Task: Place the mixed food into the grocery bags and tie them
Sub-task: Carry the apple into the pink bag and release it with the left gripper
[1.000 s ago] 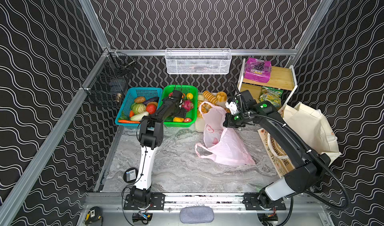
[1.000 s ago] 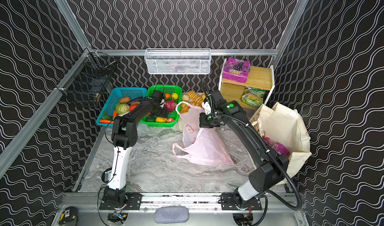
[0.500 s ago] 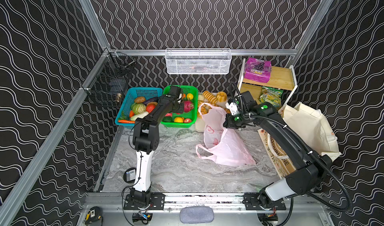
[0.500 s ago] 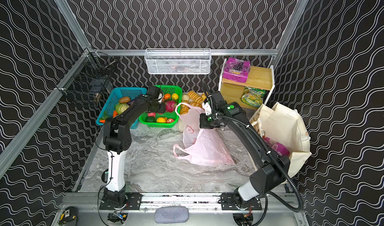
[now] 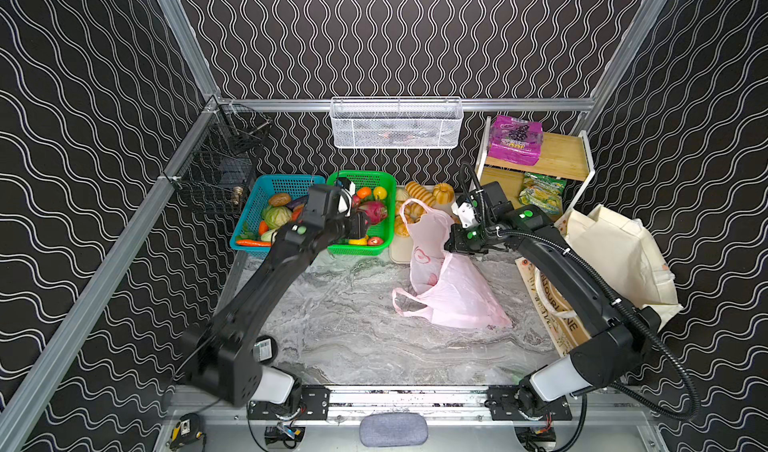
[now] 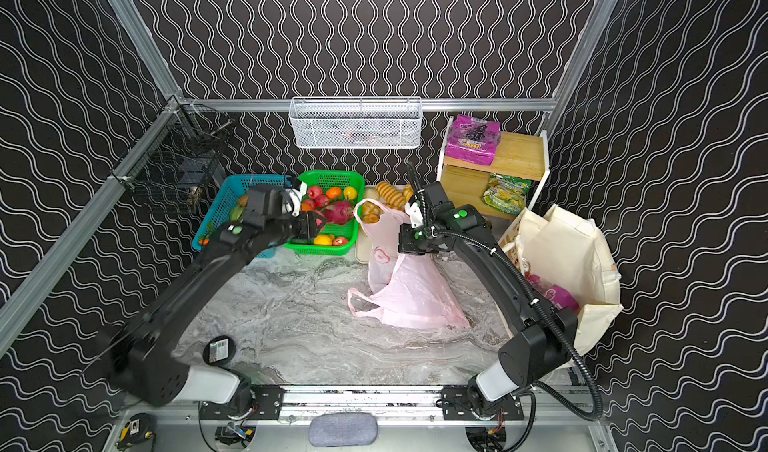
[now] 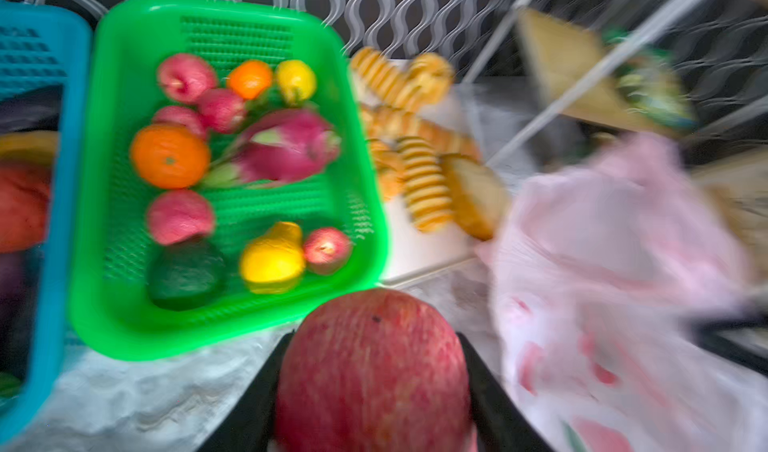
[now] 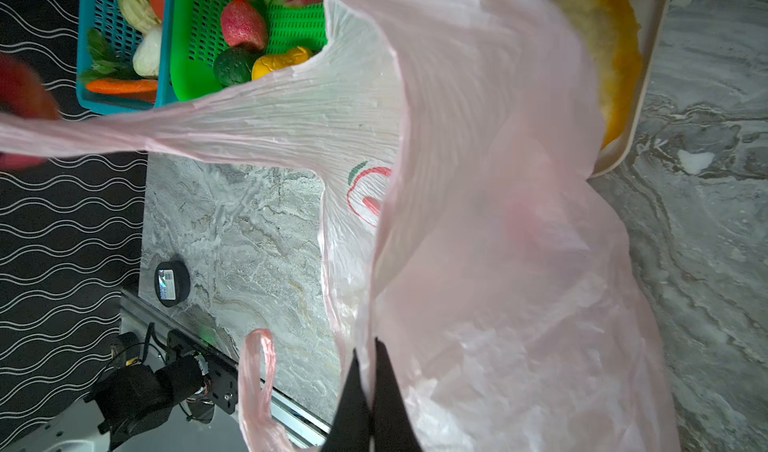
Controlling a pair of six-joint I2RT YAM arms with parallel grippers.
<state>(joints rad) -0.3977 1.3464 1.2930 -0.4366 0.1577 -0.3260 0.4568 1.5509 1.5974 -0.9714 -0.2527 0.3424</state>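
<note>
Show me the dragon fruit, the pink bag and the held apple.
dragon fruit [image 7: 291, 147]: left wrist view, pink body.
pink bag [image 5: 457, 300]: a top view, lower side.
apple [image 7: 374, 367]: left wrist view, striped front.

Storage and clutter along the back of the marbled grey counter [image 5: 345, 325].
A blue basket [image 5: 286, 183] holds a cabbage [image 5: 277, 216] and a carrot [image 5: 252, 243]; golden bread loaves [image 5: 419, 192] lie on a cream tray [image 5: 398, 254]; a white wire basket [image 5: 395, 124] hangs on the back wall, a black wire basket [image 5: 216, 174] on the left rail; a lettered brown paper bag [image 5: 567, 329] lies flat before the wooden shelf [image 5: 561, 155].
</note>
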